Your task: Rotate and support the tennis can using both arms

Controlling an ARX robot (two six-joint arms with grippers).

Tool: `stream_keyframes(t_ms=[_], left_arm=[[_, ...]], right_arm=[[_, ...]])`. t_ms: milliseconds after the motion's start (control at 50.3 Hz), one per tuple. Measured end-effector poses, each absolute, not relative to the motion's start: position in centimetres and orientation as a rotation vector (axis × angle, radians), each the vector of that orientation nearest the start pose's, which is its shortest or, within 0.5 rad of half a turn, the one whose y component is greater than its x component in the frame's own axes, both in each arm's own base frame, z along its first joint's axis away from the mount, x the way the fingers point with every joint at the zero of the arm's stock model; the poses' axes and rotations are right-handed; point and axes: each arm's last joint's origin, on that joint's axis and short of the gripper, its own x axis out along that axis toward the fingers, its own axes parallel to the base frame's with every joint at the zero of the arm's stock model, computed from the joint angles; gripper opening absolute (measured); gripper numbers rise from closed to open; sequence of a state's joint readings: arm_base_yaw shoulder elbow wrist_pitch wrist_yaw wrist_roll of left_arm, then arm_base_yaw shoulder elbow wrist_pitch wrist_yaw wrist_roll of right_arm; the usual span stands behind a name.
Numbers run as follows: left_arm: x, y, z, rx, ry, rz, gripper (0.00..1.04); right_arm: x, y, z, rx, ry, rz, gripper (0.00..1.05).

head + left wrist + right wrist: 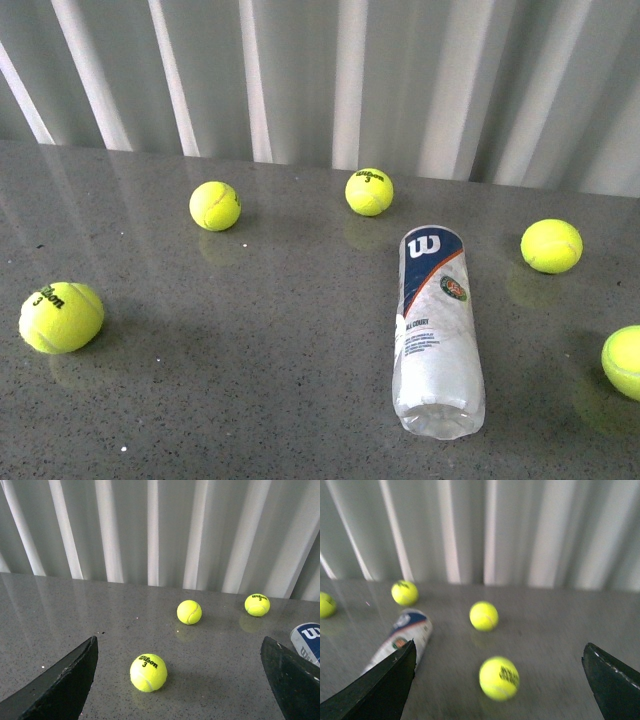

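Short of the tennis can [435,330], over the grey bench [250,380], the left tool [178,640] and right tool [500,644] hang with fingers spread wide, holding nothing. The can lies on its side, clear end nearest, logo end pointing away. One ball [625,360] sits right of it, one ball [60,317] well to its left. Beyond the can: a ball [551,246] to its right, a ball [369,191] past its logo end, a ball [214,205] further left, then the ribbed wall [300,80].

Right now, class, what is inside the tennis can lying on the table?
Through the clear near end of the tennis can no ball shows; it looks empty there. The white label covers the rest, so whatever lies behind it cannot be seen.
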State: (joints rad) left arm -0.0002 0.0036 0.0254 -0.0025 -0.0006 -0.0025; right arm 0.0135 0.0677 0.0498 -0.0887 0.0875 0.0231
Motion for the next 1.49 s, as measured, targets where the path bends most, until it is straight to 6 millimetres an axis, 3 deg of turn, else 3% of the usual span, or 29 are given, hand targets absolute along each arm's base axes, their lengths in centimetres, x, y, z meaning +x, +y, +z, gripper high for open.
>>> stream_keyframes(t_ms=[60,199,298,378,457,477,537,617,696,835,994,1492], left_arm=[[9.6,0.0,17.2,-0.002,-0.019,0.001,0.98],[9.6,0.0,17.2,-0.002,-0.020,0.000,0.98],[9.6,0.0,17.2,-0.002,-0.020,0.000,0.98],[9.6,0.0,17.2,-0.002,-0.020,0.000,0.98],[9.6,0.0,17.2,-0.002,-0.020,0.000,0.98],[9.6,0.0,17.2,-0.002,-0.021,0.000,0.98],[9.6,0.0,17.2,-0.002,-0.021,0.000,0.98],[9.6,0.0,17.2,-0.002,-0.021,0.000,0.98],[9.6,0.0,17.2,-0.002,-0.022,0.000,0.98],[9.6,0.0,17.2,-0.002,-0.022,0.000,0.98],[9.6,0.0,17.2,-0.002,-0.022,0.000,0.98],[9.6,0.0,17.2,-0.002,-0.022,0.000,0.98]], right_arm=[[10.4,-0.3,17.6,0.022,0.139,-0.093,0.98],[12.7,-0.9,22.3,0.033,0.034,-0.085,0.98],[16.6,-1.5,26.3,0.048,-0.017,-0.065,0.98],[20.2,-1.7,27.4,0.088,0.072,-0.019,0.98],[24.3,-1.6,27.3,0.121,0.209,-0.008,0.98],[26.5,-1.5,26.8,0.154,0.298,0.016,0.98],[30.1,-0.8,25.5,0.194,0.457,0.052,0.98],[32.8,0.3,24.3,0.221,0.589,0.091,0.98],[35.7,2.8,22.0,0.251,0.786,0.151,0.98],[37.1,5.7,18.6,0.245,0.941,0.185,0.98],[37.3,7.7,15.7,0.231,1.024,0.202,0.98],[37.4,9.5,10.5,0.238,1.122,0.207,0.98]])
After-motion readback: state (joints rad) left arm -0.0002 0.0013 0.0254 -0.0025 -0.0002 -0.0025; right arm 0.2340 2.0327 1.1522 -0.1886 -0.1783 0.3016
